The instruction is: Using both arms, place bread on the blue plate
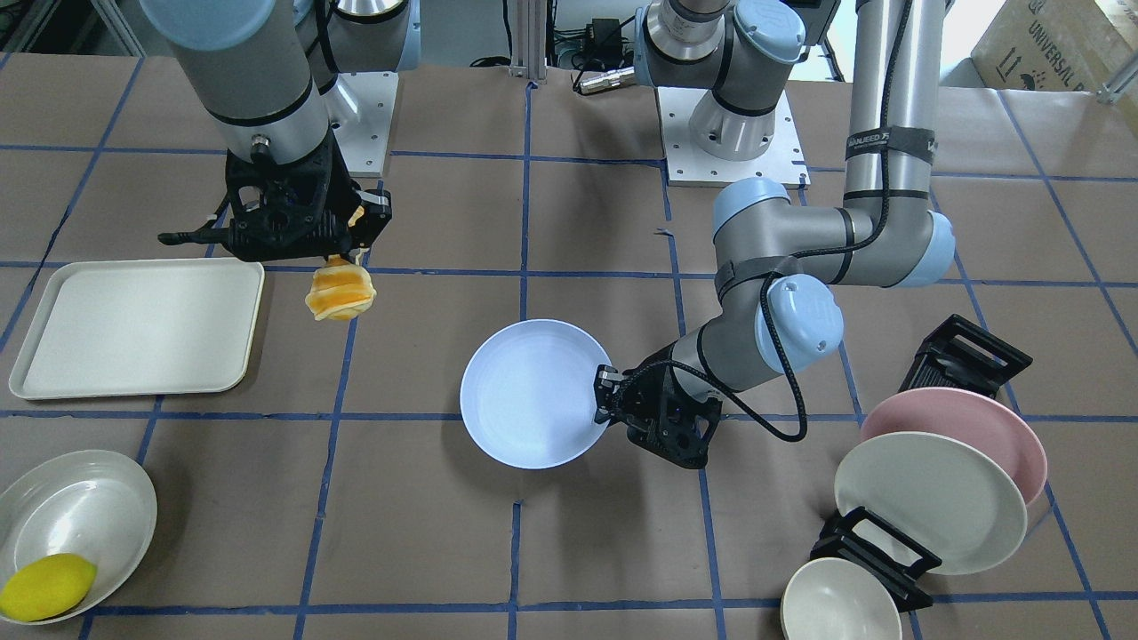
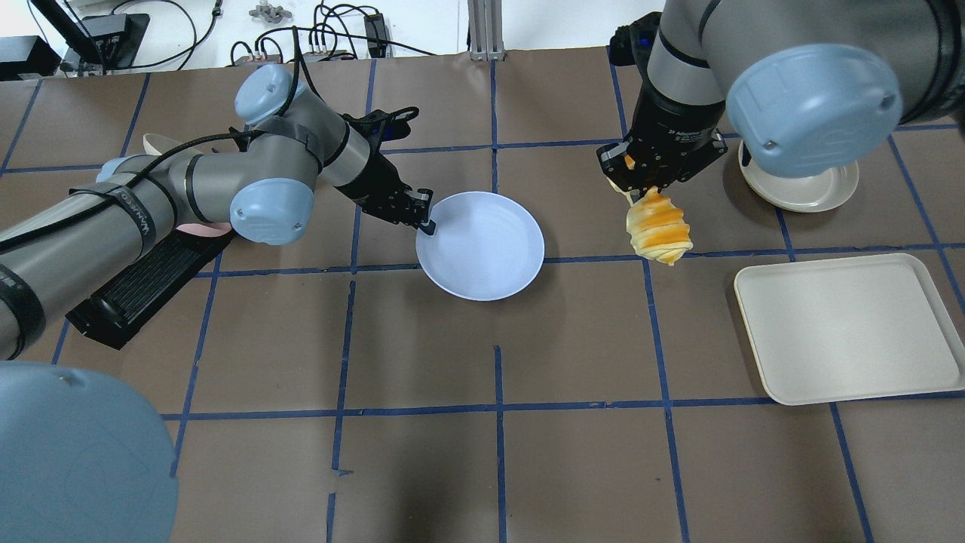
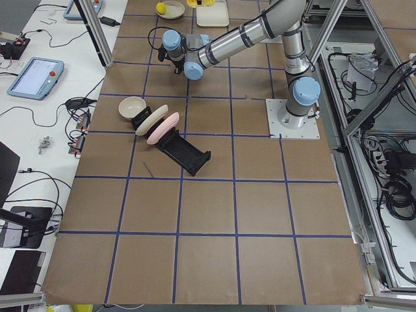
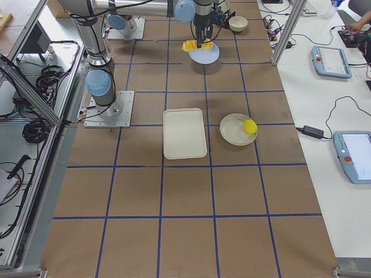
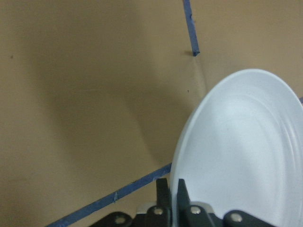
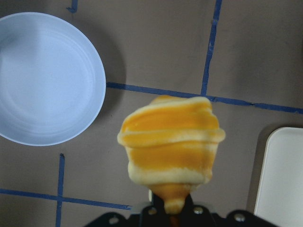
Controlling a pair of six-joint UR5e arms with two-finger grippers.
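Overhead exterior view, L to R: left arm [image 2: 188, 188] comes in from the left edge, low over the table [image 2: 422, 467], passing above a black rack [image 2: 136, 290]. A sliver of pink plate [image 2: 197, 226] shows under its elbow. Left gripper [image 2: 427, 225] sits at the left rim of the blue plate [image 2: 490, 249]. Left wrist cam shows its two fingers [image 5: 163, 201] pinched on that rim, one each side, so it's grasping the plate. Plate is abt mid-table, face up; it's raised off the paper, not flat on it. Right of the plate and apart from it, the bread [image 2: 660, 230] hangs from the right gripper [image 2: 632, 188], fingers clenched on its narrow top end. The loaf is off the table, fat end down, between plate and tray [image 2: 844, 328]. Right wrist cam agrees: bread held at the jaws, plate off to one side w/ a clear gap, tray corner on the other side. Right arm [image 2: 814, 98] drops in from the top right and covers part of an off-white bowl [image 2: 799, 192]. Front-facing cam shows a yellow lemon [image 1: 46, 587] lying in that bowl. Tray lies flat at far right, nr the bowl but not touching it.
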